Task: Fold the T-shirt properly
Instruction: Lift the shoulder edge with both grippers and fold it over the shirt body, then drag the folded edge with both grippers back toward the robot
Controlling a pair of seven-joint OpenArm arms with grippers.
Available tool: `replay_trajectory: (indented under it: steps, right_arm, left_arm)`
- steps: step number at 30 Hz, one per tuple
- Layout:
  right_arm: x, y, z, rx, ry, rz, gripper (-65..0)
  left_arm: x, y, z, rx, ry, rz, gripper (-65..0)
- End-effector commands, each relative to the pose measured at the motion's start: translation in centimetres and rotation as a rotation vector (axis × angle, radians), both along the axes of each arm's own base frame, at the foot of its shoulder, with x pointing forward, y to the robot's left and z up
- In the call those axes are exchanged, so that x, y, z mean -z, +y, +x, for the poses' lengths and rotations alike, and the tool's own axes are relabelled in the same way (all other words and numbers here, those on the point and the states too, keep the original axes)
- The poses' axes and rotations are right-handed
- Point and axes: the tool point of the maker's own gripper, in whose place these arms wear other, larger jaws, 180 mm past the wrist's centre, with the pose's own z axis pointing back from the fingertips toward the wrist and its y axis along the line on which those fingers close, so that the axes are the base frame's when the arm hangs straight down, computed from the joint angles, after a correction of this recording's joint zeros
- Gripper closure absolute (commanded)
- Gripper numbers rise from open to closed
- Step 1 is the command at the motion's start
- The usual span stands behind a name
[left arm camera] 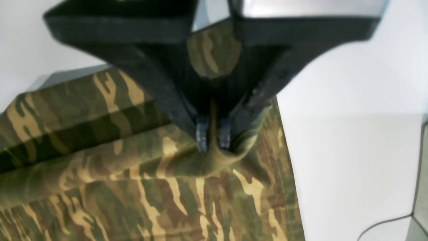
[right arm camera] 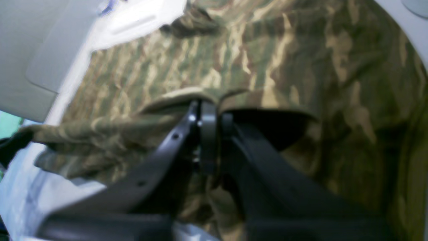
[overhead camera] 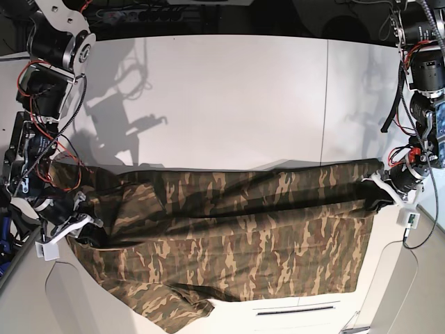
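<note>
While stretched across the white table [overhead camera: 222, 90], the soft camouflage-print cloth T-shirt [overhead camera: 229, 243] lies with its long axis side to side in the base view, one end at each arm. Its brown, tan and olive fabric shows long lengthwise creases and a raised fold. The black left gripper [left arm camera: 214, 137] pinches a cloth ridge between nearly closed jaws. The black right gripper [right arm camera: 212, 115] stands narrowly parted about the ribbed collar edge.

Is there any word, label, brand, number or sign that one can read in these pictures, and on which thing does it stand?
None can be read: the T-shirt shows only camouflage print, and the table and both arms carry no legible marking in any view.
</note>
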Motion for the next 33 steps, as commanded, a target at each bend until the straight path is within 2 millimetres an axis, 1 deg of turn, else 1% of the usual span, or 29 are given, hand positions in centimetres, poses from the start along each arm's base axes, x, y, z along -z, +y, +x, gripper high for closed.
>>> replay_trajectory:
  steps: [1,2,3,4,5,6,8,11,14,19,23,25,29,32,33]
  right_arm:
    - [-2.2,-0.9,1.3,0.025,-0.069,0.007,-17.0]
    - [-2.0,-0.9,1.3,0.028,-0.065,0.014,-25.4]
    - [-1.6,-0.9,1.2,0.030,-0.057,0.020,-32.5]
    - [-1.2,-0.9,1.2,0.030,-0.046,0.025,-37.4]
    - [-1.0,-0.8,1.1,0.030,-0.039,0.027,-39.1]
    - [-0.9,-0.8,1.0,0.030,-0.035,0.027,-39.0]
    - [-0.7,-1.1,0.9,0.030,-0.027,0.021,-39.0]
    - [-0.6,-1.7,0.5,0.026,-0.002,0.007,-39.0]
    - [-0.4,-2.6,0.0,0.021,0.028,-0.021,-39.0]
    - [0.0,-5.0,-1.1,0.067,0.054,-0.029,-39.0]
    - [0.1,-7.9,-2.1,0.145,0.062,-0.006,-39.0]
    - [0.1,-9.4,-2.7,0.195,0.056,0.018,-39.0]
    - [1.3,-12.2,-4.9,0.277,0.079,0.040,-39.0]
    - [2.5,-13.5,-6.7,0.312,0.101,0.052,-39.0]
    - [2.9,-13.6,-7.3,0.318,0.110,0.056,-39.0]
  left_arm:
    - [-2.3,1.4,1.1,-0.032,-0.065,0.019,-8.4]
    - [-2.3,1.5,1.2,-0.040,-0.065,0.020,-13.3]
    - [-2.3,1.7,1.2,-0.048,-0.064,0.021,-18.1]
    - [-2.3,1.7,1.2,-0.051,-0.062,0.022,-22.7]
    - [-2.2,1.8,1.1,-0.050,-0.054,0.023,-26.1]
    - [-2.0,1.8,1.0,-0.050,-0.041,0.024,-27.8]
    - [-1.7,1.9,0.9,-0.055,-0.018,0.028,-28.1]
    - [-1.3,2.7,0.5,-0.094,0.039,0.034,-28.1]
    - [-1.8,3.6,0.1,-0.130,0.053,-0.011,-28.1]
    - [-3.3,4.9,-1.1,-0.163,0.050,-0.166,-28.1]
    - [-4.2,5.7,-2.0,-0.187,0.032,-0.269,-28.1]
    - [-3.8,5.8,-2.7,-0.199,0.033,-0.292,-28.1]
    - [-1.3,5.8,-5.0,-0.210,0.096,-0.293,-28.2]
    - [-0.2,6.0,-6.2,-0.225,0.111,-0.292,-28.6]
    - [-0.1,6.1,-6.4,-0.231,0.103,-0.291,-30.4]
